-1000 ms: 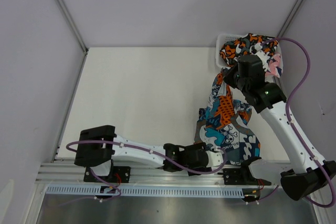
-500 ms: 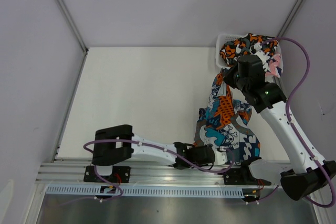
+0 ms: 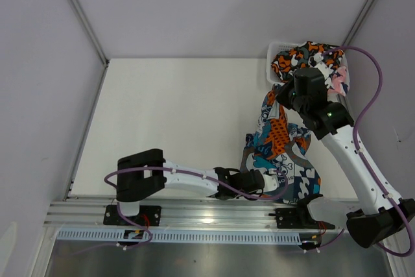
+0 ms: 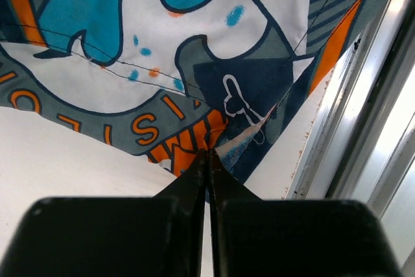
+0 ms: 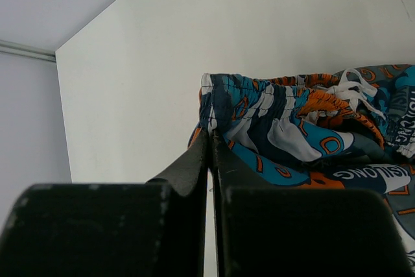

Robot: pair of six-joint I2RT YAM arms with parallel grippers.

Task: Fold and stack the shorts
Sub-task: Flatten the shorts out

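Low along the near edge of the white bench (image 3: 181, 115), just above the aluminium rail (image 3: 194, 212), the left arm reaches rightward, its left end effector (image 3: 267, 181) pressed fully together on the near hem of the blue-teal-orange shorts (image 3: 282, 154). The left wrist view shows the black fingers (image 4: 194, 176) meeting on a fold of navy and orange cloth, the printed fabric spreading above them. The shorts lie rumpled at the right side of the bench, rising in a narrow strip toward the far right corner. There the right end effector (image 3: 283, 97), likewise clamped tight, holds the far end of the garment; its wrist view shows the striped edge of the cloth pinched at the fingertips (image 5: 202, 144) and lifted off the bench, white drawstrings trailing behind. Beyond it, in the far right corner, a white mesh basket (image 3: 275, 48) holds the orange camouflage shorts (image 3: 301, 56), with the pink-navy-white shorts (image 3: 337, 79) at its right side
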